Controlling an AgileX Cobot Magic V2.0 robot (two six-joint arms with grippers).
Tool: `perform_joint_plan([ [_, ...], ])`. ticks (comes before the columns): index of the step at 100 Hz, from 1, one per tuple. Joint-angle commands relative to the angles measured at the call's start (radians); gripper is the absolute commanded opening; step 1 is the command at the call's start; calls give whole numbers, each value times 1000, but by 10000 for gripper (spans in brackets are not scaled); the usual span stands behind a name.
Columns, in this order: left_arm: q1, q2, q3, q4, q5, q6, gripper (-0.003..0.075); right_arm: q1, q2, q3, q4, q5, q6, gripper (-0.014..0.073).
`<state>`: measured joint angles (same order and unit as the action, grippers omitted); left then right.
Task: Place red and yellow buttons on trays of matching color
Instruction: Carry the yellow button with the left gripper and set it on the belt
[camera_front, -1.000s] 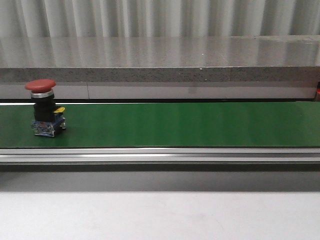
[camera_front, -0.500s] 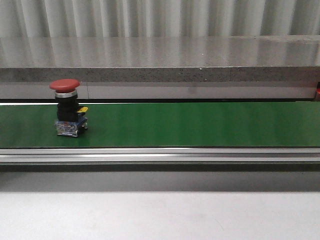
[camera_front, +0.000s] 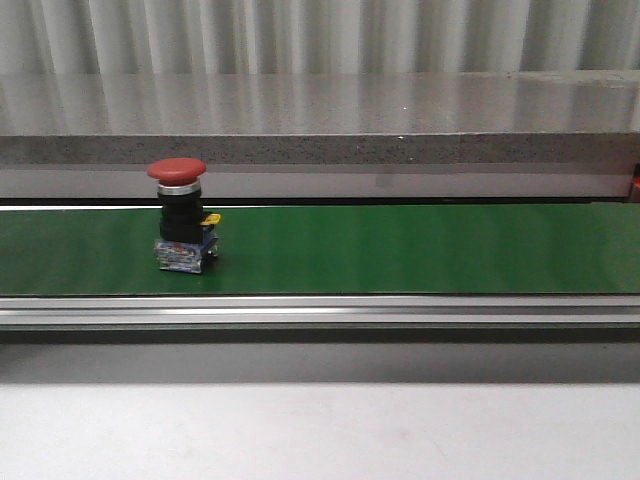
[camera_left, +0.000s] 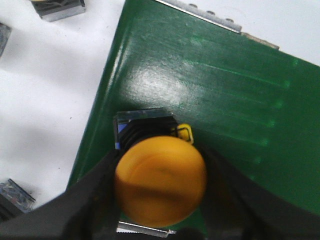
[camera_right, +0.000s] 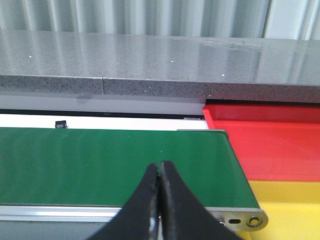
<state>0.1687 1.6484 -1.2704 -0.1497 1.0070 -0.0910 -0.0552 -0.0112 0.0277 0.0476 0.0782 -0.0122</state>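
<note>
Standing upright on the green conveyor belt (camera_front: 400, 250), toward its left part in the front view: a red button (camera_front: 180, 215), with red mushroom cap on top, black body below, blue-and-clear contact block at the base touching the belt, and a small yellow tab on the block's right side. Behind the belt, a long grey stone ledge (camera_front: 320, 125); in front of the belt, a metal rail (camera_front: 320, 310) running along its near edge. Seen from the left wrist: a yellow button (camera_left: 160, 172) upright on the belt near its end edge, cap facing the camera, with the left gripper (camera_left: 160, 200) straddling it, dark fingers (camera_left: 85, 200) close on either side of the cap; impossible to tell whether clamped on it or merely around it. Seen from the right wrist: right gripper (camera_right: 160, 180) closed with tips pressed together and nothing between them, hanging above the belt's other end; just beyond that end, a red tray (camera_right: 270, 140) and a yellow tray (camera_right: 290, 205) side by side, touching.
</note>
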Motion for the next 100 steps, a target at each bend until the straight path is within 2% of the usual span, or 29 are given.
perform_joint_plan([
  [1, -8, -35, -25, -23, -15, 5, 411, -4, -15, 1, -9, -85, -2, -67],
  [7, -8, -35, -25, -23, -17, 5, 503, -4, -15, 1, -9, -85, -2, -67],
  [12, -8, -35, -25, -23, -23, 5, 536, -4, -15, 1, -9, -85, -2, -67],
  [22, -9, -44, -25, -23, -41, 17, 533, -4, -15, 1, -9, -85, -2, -67],
  [45, -54, -145, -25, -28, -130, 141, 524, -4, -15, 1, -9, -85, -2, -67],
  [50, -65, -178, -25, -28, -154, 172, 493, -4, -15, 1, -9, -85, -2, -67],
  [56, -80, -223, -25, -30, -182, 195, 407, -4, -15, 1, -9, -85, -2, -67],
  [70, -120, -312, -18, -67, -191, 293, 103, -4, -15, 1, -9, -85, -2, -67],
  [72, -126, -324, -15, -78, -193, 312, 39, -4, -15, 1, -9, -85, -2, -67],
  [76, -138, -350, -4, -102, -198, 340, -20, -4, -15, 1, -9, -85, -2, -67],
  [100, -179, -513, 125, -184, -263, 398, -20, -4, -15, 1, -9, -85, -2, -67],
])
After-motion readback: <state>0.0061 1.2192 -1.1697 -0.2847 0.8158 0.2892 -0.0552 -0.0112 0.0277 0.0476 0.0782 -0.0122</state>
